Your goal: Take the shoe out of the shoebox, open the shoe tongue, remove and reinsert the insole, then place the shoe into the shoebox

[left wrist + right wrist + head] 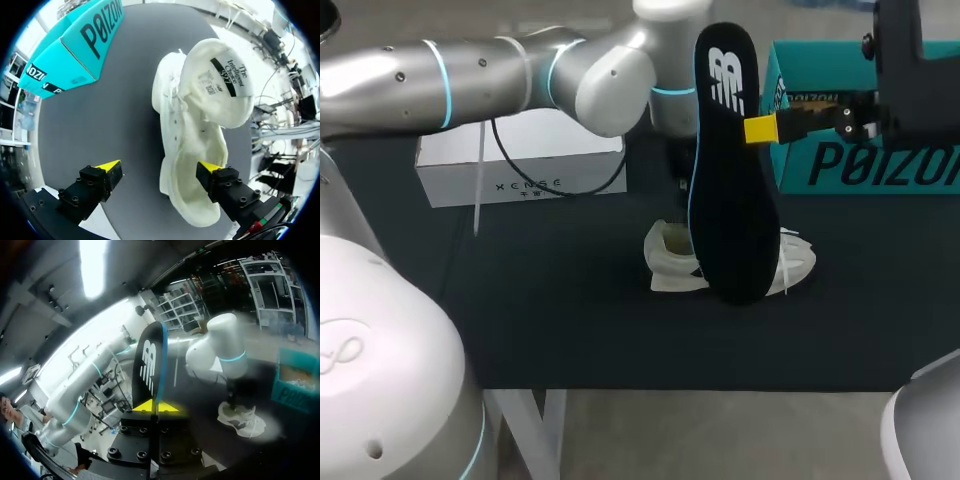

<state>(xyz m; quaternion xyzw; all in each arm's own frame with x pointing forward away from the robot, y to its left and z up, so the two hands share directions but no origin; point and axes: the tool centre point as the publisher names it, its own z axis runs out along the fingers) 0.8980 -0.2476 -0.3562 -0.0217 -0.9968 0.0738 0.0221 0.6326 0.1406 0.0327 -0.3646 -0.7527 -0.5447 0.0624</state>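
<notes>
The black insole (725, 170) with a white logo and blue rim hangs upright above the table, its edge pinched in my shut right gripper (765, 130). From the right wrist view the insole (150, 365) rises straight out of the gripper (156, 407). The white shoe (672, 262) lies on the black table, partly hidden behind the insole. My left gripper (159, 167) hovers open over the shoe (200, 140). One of its fingertips (210, 167) is over the heel opening, and the tongue (225, 85) is folded back. The head view hides the left gripper behind the insole.
The teal shoebox (860, 120) stands at the back right, behind my right gripper; it also shows as the teal shoebox (75, 50) ahead of the left gripper. A white box (520, 160) with a black cable sits at the back left under my left arm (520, 70).
</notes>
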